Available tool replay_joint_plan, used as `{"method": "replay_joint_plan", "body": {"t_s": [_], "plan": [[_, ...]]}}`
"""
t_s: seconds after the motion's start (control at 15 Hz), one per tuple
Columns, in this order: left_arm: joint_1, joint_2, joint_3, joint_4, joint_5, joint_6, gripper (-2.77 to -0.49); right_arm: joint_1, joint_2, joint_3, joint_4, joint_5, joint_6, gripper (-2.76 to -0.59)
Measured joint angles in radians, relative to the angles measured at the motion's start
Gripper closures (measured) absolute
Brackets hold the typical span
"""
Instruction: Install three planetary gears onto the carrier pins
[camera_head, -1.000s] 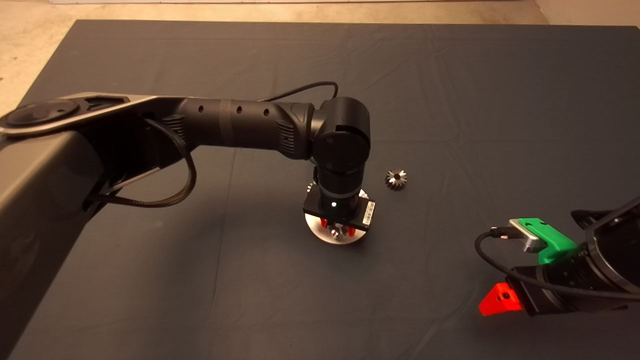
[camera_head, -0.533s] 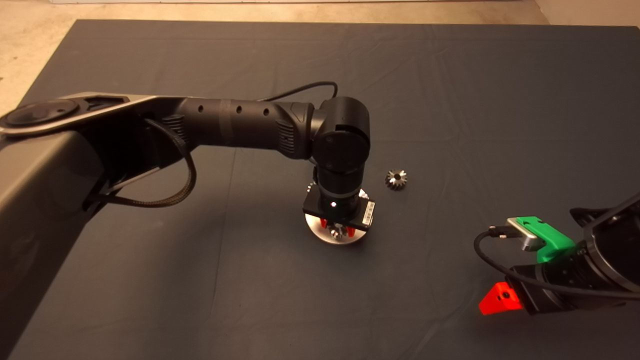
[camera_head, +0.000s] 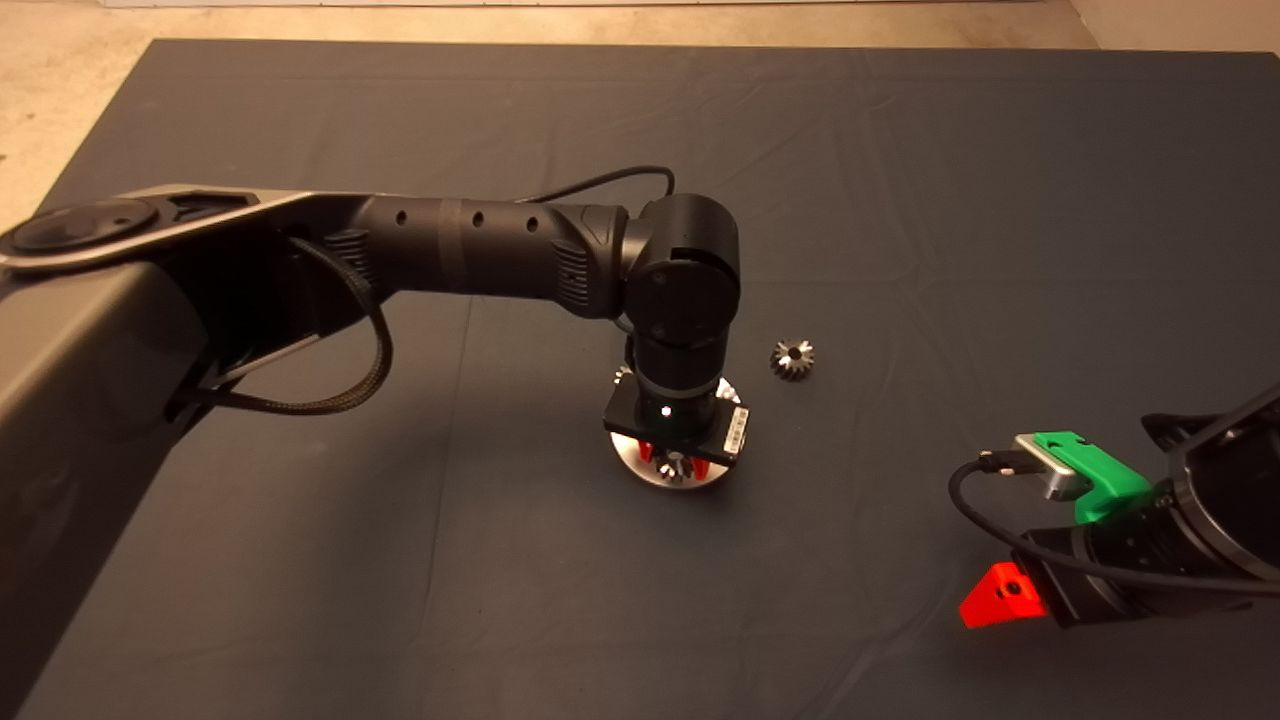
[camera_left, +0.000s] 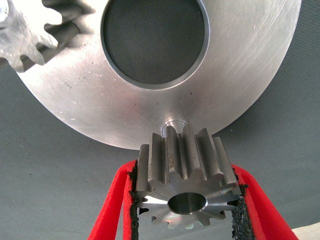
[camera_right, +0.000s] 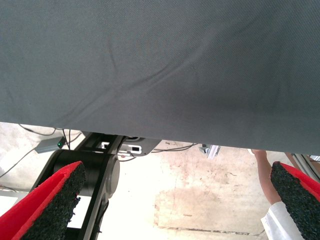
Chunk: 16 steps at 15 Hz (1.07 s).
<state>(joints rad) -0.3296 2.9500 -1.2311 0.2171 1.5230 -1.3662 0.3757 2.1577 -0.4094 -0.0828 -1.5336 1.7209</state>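
Observation:
My left gripper (camera_head: 676, 462) hangs over the near rim of the silver carrier disc (camera_head: 636, 466) at the mat's middle, shut on a planetary gear (camera_left: 186, 175). The gear's centre hole faces the wrist camera, and the black pads (camera_left: 134, 200) press its toothed sides. One carrier pin (camera_left: 172, 122) shows on the disc (camera_left: 100, 105) just beyond the held gear's teeth. A second gear (camera_left: 22, 35) sits on the disc past its large centre hole. A third gear (camera_head: 791, 359) lies loose on the mat to the right of the disc. The wrist hides most of the disc in the head view.
My right gripper (camera_head: 1000, 597) is parked at the lower right edge of the mat, its fingers (camera_right: 50, 205) spread wide with nothing between them. Its wrist view shows the mat's edge, floor, a black stand and a person's arm (camera_right: 267, 190) beyond.
The left gripper has shifted slightly sideways with the gear. The right gripper has stayed still.

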Motion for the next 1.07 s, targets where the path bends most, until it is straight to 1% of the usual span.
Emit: {"method": "replay_joint_plan", "body": {"t_s": [0.13, 0.53, 0.93, 1.07], "plan": [[0.000, 0.000, 0.000, -0.004, 0.000, 0.000, -0.86, 0.000, 0.000, 0.000, 0.000, 0.000, 0.000, -2.76], [0.001, 0.000, -0.004, -0.004, 0.000, 0.004, -0.86, 0.000, 0.000, 0.000, 0.000, 0.000, -0.003, -2.76], [0.003, 0.000, -0.009, 0.011, 0.001, 0.014, -0.86, 0.000, 0.000, 0.000, 0.000, 0.000, -0.003, -2.76], [0.003, 0.000, -0.009, 0.012, 0.001, 0.016, -0.86, 0.000, 0.000, 0.000, 0.000, 0.000, -0.003, -2.76]]}}
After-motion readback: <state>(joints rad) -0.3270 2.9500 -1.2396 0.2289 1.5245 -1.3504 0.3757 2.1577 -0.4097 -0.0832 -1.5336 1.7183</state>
